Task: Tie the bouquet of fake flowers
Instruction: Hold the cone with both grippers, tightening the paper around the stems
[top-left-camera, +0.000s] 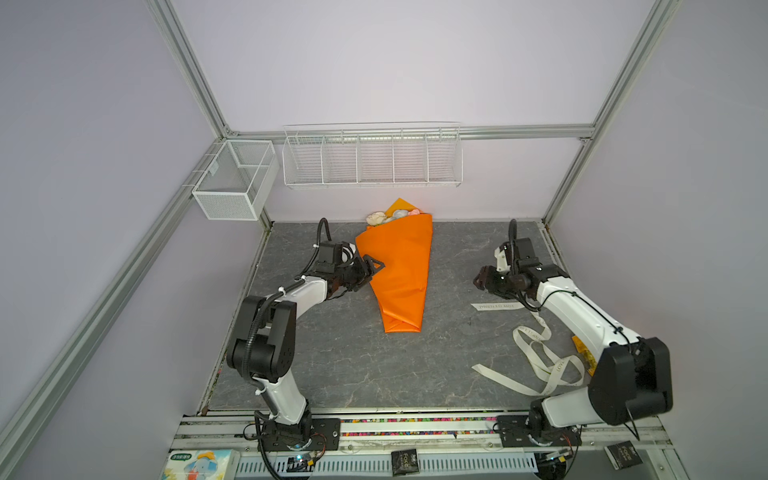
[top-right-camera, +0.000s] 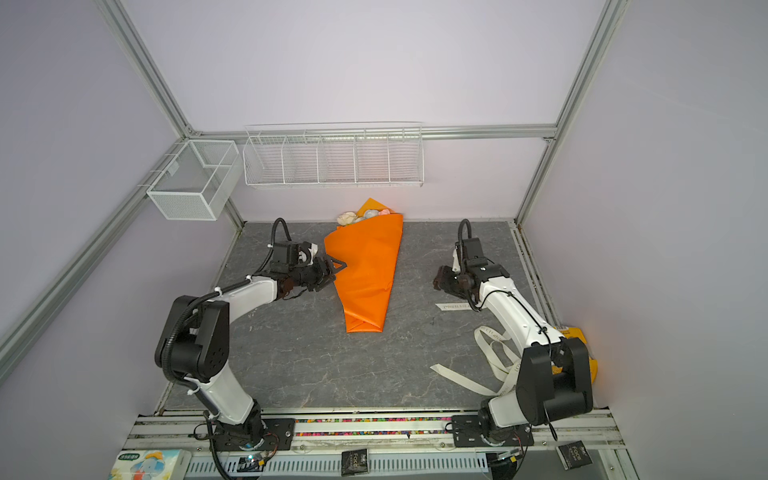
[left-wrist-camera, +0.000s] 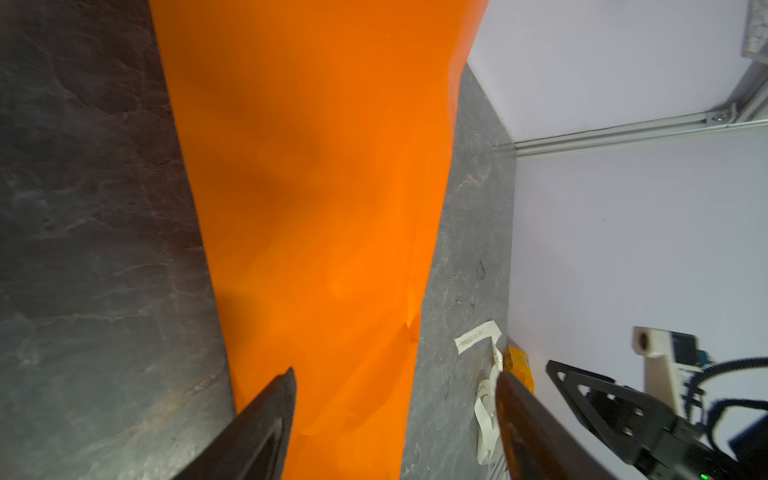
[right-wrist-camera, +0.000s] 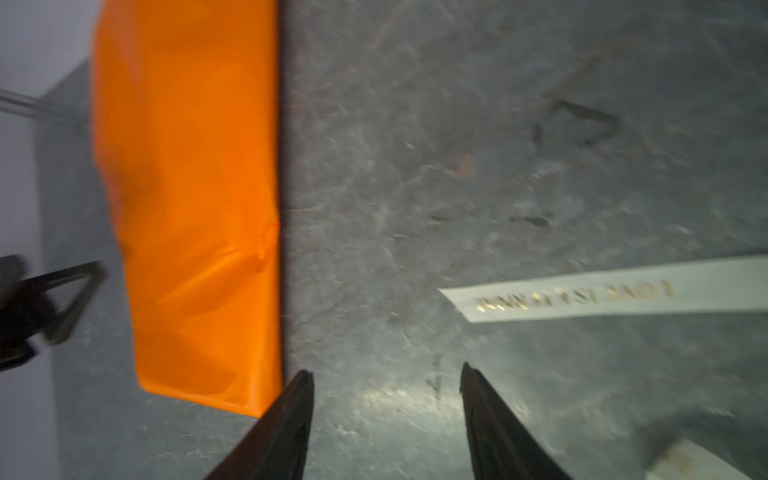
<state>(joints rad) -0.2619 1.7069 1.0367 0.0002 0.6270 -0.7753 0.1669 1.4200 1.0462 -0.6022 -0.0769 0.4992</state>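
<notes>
White-shelled left arm and right arm wearing black joints, ribbed black cables looping, left pincer and right pincer tapering black.

The left arm is bending at the elbow, its left gripper pointing inward with jaws standing apart. The right gripper is facing it from well apart, jaws likewise parted and gripping nothing.

free: tabletop between orange wrap and right pincer | obstacle: ribbon loops front right
</notes>
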